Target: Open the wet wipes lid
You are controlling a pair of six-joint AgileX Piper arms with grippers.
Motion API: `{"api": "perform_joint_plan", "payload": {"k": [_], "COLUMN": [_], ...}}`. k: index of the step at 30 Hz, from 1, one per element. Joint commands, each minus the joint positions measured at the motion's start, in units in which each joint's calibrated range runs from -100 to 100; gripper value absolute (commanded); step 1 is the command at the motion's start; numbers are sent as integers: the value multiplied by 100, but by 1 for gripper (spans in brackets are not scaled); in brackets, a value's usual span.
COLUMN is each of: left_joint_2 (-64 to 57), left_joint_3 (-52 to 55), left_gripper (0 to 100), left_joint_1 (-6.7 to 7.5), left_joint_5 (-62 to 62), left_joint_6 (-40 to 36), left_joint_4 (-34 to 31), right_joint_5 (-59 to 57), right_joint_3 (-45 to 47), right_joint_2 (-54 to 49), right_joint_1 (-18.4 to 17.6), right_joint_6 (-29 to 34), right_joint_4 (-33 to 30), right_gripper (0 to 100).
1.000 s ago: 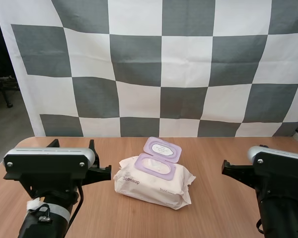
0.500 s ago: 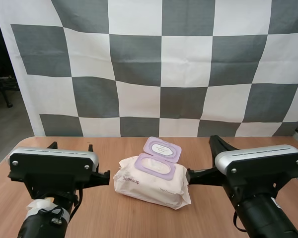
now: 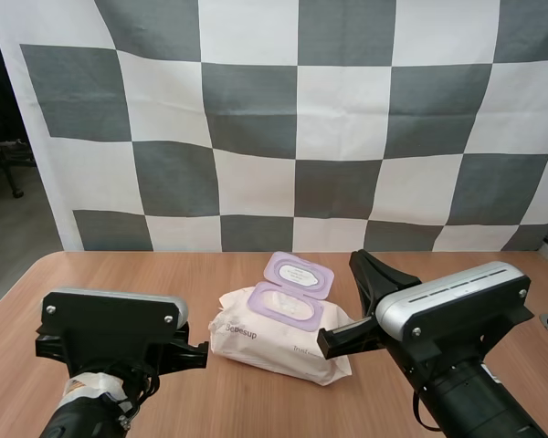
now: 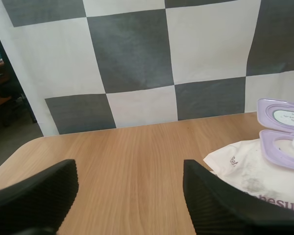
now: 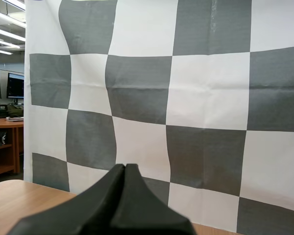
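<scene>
Setting: robotics lab bench. Evidence: wooden table (image 3: 164,278) with rounded far-left corner; left arm (image 3: 110,324) and right arm (image 3: 457,306) stationed at near edge; pack of wet wipes (image 3: 283,336) staged mid-table.

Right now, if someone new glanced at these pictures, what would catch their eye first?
The white pack of wet wipes lies in the middle of the table, its purple lid already flipped up and open. The left pincer stands open beside the pack's left end, while the right pincer is shut into one dark wedge.
</scene>
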State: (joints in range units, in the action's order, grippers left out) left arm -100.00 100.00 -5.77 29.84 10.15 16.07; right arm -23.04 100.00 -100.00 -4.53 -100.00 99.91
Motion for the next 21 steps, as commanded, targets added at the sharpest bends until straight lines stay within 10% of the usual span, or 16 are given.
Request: {"api": "perform_joint_plan", "payload": {"k": [1, 14, 21], "left_joint_2": [0, 0, 301], "left_joint_3": [0, 0, 0], "left_gripper": [100, 100, 100], "left_joint_1": [2, 2, 240], "left_joint_5": [-2, -2, -331], "left_joint_6": [-2238, -2238, -2227], "left_joint_4": [-1465, -1465, -1465], "right_joint_5": [-11, 3529, 1532], "right_joint_3": [0, 0, 0], "right_joint_2": [0, 0, 0], "right_joint_1": [-3, -3, -3], "right_joint_6": [0, 0, 0], "right_joint_4": [9, 9, -3673], "right_gripper": [0, 0, 0]}}
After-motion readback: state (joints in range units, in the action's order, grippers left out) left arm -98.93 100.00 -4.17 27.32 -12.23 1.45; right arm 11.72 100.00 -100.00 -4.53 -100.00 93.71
